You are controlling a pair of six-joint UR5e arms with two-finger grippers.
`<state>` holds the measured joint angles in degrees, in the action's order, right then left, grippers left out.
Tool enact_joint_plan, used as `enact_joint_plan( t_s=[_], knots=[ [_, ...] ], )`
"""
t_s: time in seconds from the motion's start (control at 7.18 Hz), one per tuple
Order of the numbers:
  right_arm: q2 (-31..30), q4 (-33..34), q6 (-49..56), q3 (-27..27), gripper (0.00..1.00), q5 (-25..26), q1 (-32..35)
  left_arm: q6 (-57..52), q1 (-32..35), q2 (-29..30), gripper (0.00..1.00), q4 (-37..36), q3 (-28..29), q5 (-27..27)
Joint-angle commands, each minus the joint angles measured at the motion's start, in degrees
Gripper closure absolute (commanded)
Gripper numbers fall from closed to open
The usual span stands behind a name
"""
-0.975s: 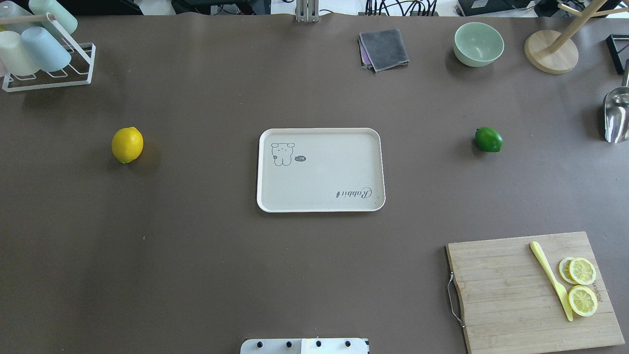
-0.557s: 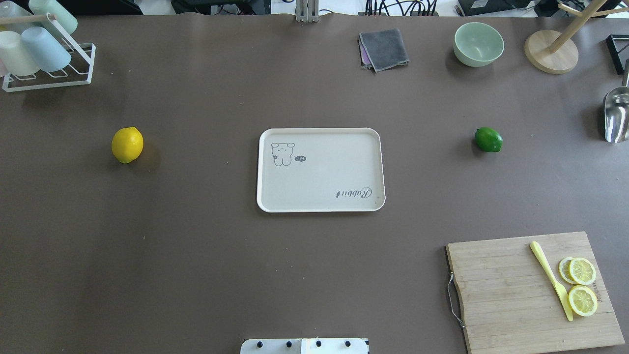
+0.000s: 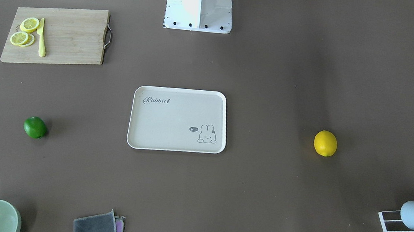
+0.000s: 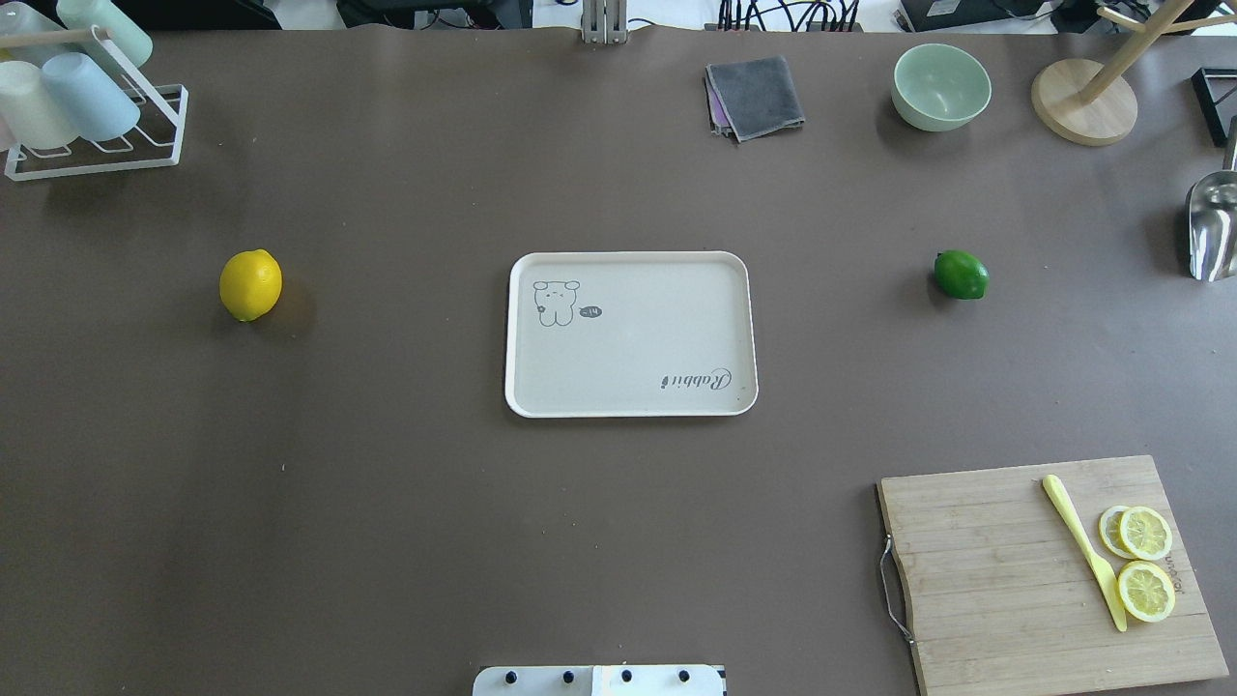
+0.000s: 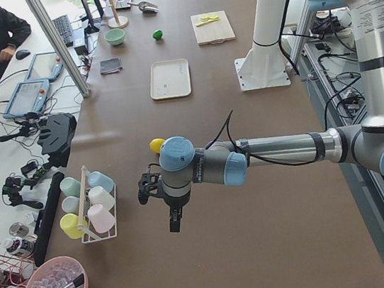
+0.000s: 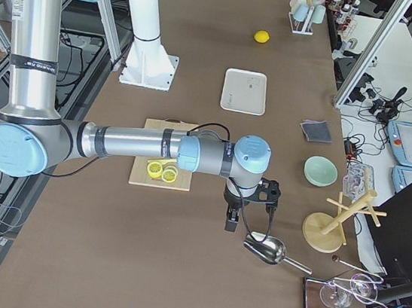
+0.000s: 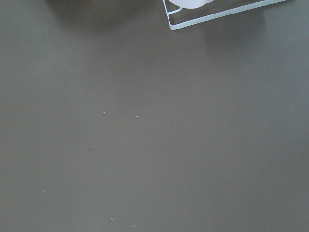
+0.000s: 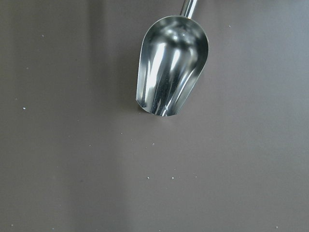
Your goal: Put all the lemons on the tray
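The yellow lemon (image 4: 250,284) lies on the brown table, left of the tray (image 4: 631,333). The green lemon (image 4: 961,275) lies to the tray's right. The beige tray with "Rabbit" lettering holds nothing. Both grippers are outside the overhead and front views. In the exterior left view my left gripper (image 5: 176,221) hangs over the table's left end beside the cup rack, well away from the yellow lemon (image 5: 156,145). In the exterior right view my right gripper (image 6: 231,222) hangs near the metal scoop (image 6: 266,248). I cannot tell whether either is open or shut.
A wooden cutting board (image 4: 995,580) with lemon slices (image 4: 1145,561) and a yellow knife (image 4: 1082,551) sits front right. A cup rack (image 4: 87,97) stands back left. A grey cloth (image 4: 755,97), green bowl (image 4: 941,87), wooden stand (image 4: 1082,101) and scoop (image 4: 1213,227) line the back right.
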<state>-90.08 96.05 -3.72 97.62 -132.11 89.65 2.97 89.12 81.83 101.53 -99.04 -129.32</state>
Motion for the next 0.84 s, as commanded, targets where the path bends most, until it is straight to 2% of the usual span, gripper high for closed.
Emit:
enact_joint_plan(
  t_s=[0.0,0.7],
  knots=[
    [-0.27,0.01,-0.15,0.37,0.0,-0.25,0.0,0.02,0.0,0.08,0.02,0.07,0.07,0.03],
    [0.26,-0.08,0.11,0.9,0.0,0.18,0.0,-0.16,0.0,1.57,0.02,0.42,0.07,-0.05]
  ],
)
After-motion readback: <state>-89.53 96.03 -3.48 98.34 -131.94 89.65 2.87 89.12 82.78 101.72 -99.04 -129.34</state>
